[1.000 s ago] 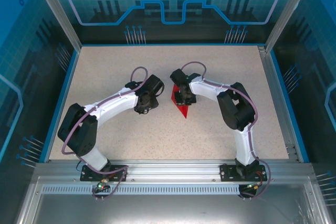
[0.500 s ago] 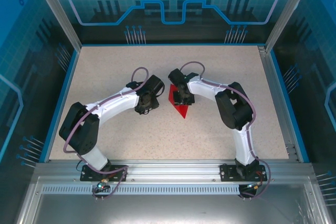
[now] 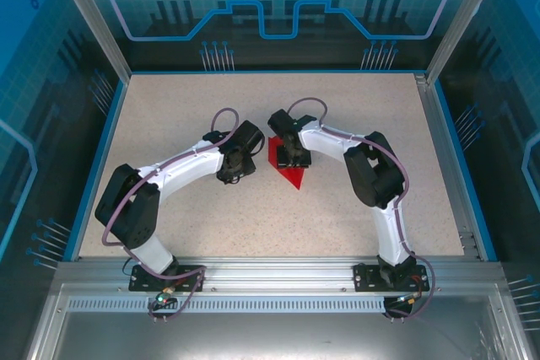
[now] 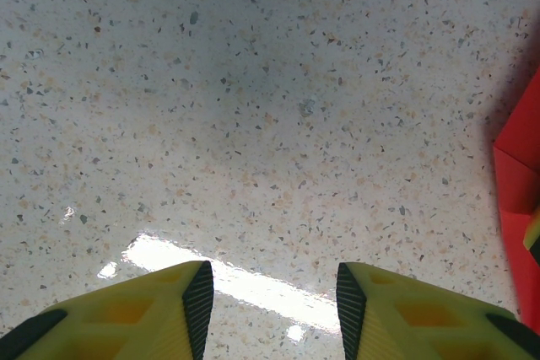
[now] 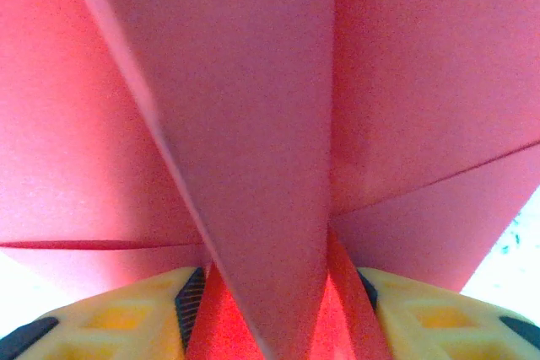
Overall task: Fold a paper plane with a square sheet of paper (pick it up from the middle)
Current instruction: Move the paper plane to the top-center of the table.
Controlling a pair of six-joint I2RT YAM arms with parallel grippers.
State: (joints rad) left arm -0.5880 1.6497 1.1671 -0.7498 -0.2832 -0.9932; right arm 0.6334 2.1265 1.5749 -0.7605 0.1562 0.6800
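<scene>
Here, red paper (image 5: pixel 253 124) sits within right hand (image 5: pixel 274 284) (grip unclear); left hand (image 4: pixel 270 292) beside, released.

I am viewing the square sheet of paper (image 3: pixel 293 177) lying partly folded near the centre of the worktop (image 3: pixel 354 107). Bright red and creased, it is tapering to a point aimed at the near edge, with overlapping flaps rising.

Both arms bend toward each other, left end effector (image 4: pixel 274 292) and right end effector (image 5: pixel 278 301) pointing down, jaws parted.
</scene>
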